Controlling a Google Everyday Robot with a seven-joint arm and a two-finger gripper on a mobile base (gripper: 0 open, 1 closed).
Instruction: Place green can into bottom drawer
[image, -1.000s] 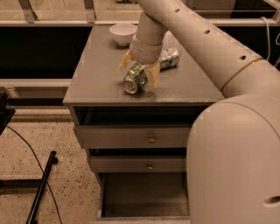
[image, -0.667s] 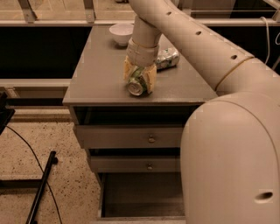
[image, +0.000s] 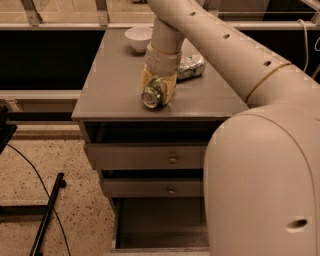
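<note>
Closed in since a second ago: from tan fingers splayed wide of the green can (image: 150, 97) to the gripper (image: 157, 92) clamped snug on it, one finger pressed to each side. Same spot for the can as before: near the front edge of the cabinet top (image: 110, 85), lying on its side, silver end toward camera. More upright at the wrist than earlier, too. The can is still resting on the wood. Behind the arm, only part of a paler dented can (image: 192, 66) visible. White bowl (image: 138, 37) at the back, well apart. Below, two shallow knobbed drawers (image: 145, 157), then the bottom drawer (image: 160, 222) pulled open and dark inside. Right side of it hidden by the robot body (image: 265, 185), front cut off by the frame edge. On the floor at left, a black pole (image: 47, 212) and cable.
</note>
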